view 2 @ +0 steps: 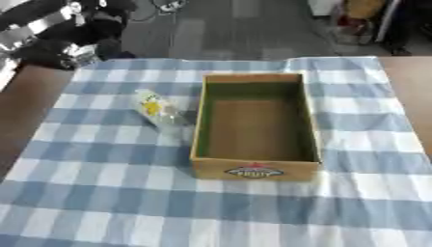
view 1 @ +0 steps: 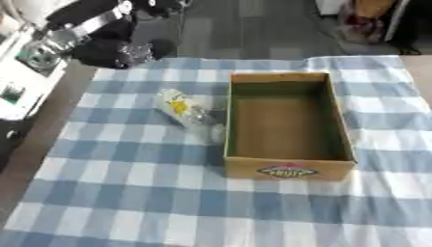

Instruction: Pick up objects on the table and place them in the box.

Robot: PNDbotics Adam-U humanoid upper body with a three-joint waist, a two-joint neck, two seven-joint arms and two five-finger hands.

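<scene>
At the center of the frame, an open cardboard box [view 1: 289, 125] sits on a surface draped in a blue-and-white checked cloth [view 1: 127, 193], its long sides running toward the far edge and a printed logo [view 1: 288, 171] showing on its near end wall. The box holds nothing that can be made out; its brown floor and shadowed inner walls are bare. Just beside the box's left wall, at middle left of the frame, a clear plastic bottle [view 1: 187, 111] with a white and yellow label lies on its side on the cloth, slanted so that its narrower end points toward the near corner of the box; whether it touches the cardboard cannot be told. In the upper left corner, the left robot hand [view 1: 114, 50], black with silver parts along the arm, hangs over the far left corner of the cloth, well apart from the bottle; it grips nothing, and whether its fingers are straight or curled cannot be told from either view. The right robot hand shows in neither view. Grey floor lies beyond the far edge of the surface.
</scene>
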